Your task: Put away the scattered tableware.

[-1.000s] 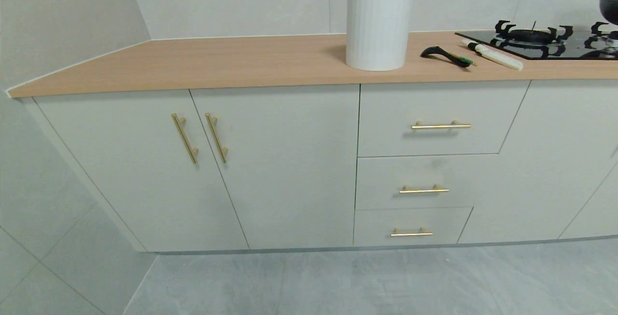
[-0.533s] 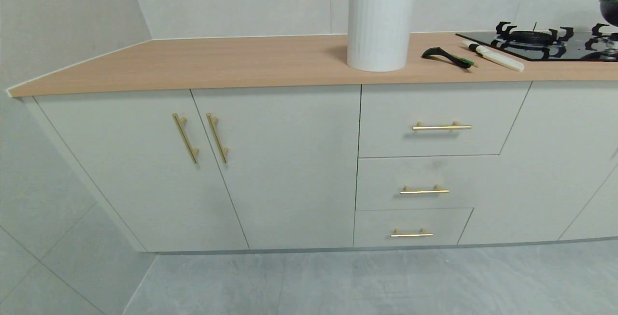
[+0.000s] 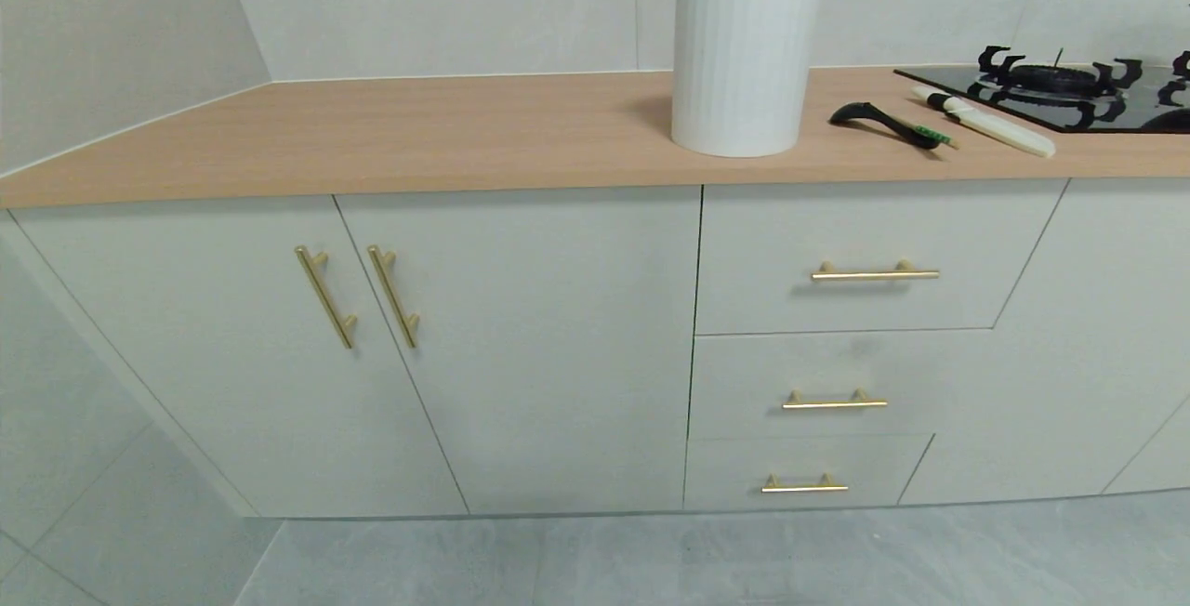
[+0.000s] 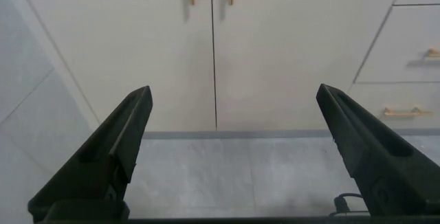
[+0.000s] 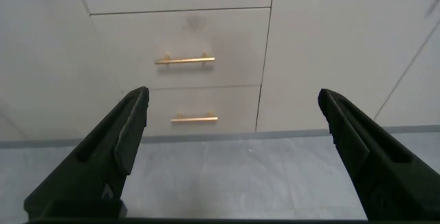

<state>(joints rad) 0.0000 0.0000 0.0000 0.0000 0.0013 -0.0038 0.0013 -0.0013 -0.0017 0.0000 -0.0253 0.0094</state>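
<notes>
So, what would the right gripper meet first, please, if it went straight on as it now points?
Probably the bottom drawer front, beside its gold handle: the right gripper aims there with nothing between. Depth is unclear; the floor could come first.

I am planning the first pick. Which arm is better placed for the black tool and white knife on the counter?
Probably right. The black tool and white knife lie above the drawers, which the open right gripper faces; the open left gripper faces the cabinet doors, farther away.

Both the left end effector (image 4: pixel 234 92) and right end effector (image 5: pixel 234 94) have matte dark-grey fingers (image 4: pixel 113 152) (long, tapering wedges).
</notes>
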